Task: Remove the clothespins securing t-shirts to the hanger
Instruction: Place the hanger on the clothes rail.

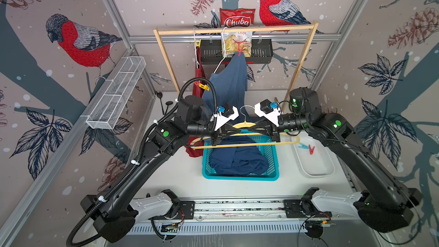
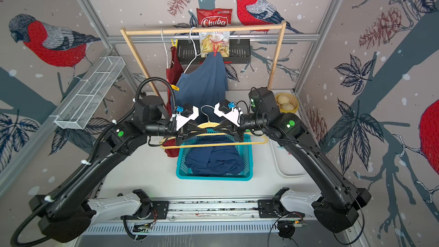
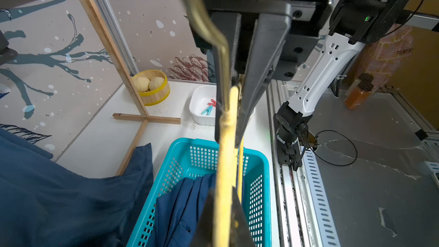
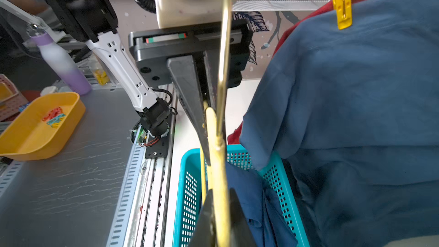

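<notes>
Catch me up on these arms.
The left gripper and right gripper meet on a bare yellow hanger above the teal basket, where a navy t-shirt lies. The right jaws are shut on it; the left ones' grip is unclear. A blue t-shirt hangs on the rack, pinned by a red clothespin.

Bullfinch-and-pinecone wallpaper (image 1: 83,41), aluminium frame posts (image 1: 357,8), white wire shelf (image 1: 116,93), wooden rail frame (image 1: 273,27), black wall basket (image 1: 261,52), white tabletop (image 1: 180,181)
</notes>
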`<action>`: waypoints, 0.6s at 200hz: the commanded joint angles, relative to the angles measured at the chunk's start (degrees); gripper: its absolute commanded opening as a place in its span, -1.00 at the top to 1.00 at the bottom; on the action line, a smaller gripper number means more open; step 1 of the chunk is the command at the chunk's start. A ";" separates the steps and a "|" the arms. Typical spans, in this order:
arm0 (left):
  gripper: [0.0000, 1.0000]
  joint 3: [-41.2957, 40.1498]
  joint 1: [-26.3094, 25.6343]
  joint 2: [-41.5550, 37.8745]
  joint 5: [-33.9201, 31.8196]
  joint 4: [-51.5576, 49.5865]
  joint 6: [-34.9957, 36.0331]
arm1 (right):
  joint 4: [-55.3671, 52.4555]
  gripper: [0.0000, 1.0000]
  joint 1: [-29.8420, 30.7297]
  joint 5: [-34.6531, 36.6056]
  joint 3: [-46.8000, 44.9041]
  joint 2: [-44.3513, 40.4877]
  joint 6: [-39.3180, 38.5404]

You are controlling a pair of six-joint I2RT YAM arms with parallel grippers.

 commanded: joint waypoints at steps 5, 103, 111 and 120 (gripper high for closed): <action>0.10 -0.23 4.19 -3.37 3.85 -0.92 2.87 | 1.55 1.00 -4.29 -4.89 0.22 -1.78 0.02; 0.08 -6.48 14.31 -8.24 2.16 -7.06 13.65 | -4.82 1.00 -5.83 -8.23 0.86 -3.42 -1.06; 0.09 -6.48 14.31 -7.94 1.84 -7.94 14.56 | -5.72 1.00 -5.81 -8.88 0.85 -3.26 -1.30; 0.12 -6.60 14.31 -7.50 1.84 -8.82 15.03 | -6.42 1.00 -5.76 -9.29 0.85 -3.08 -1.33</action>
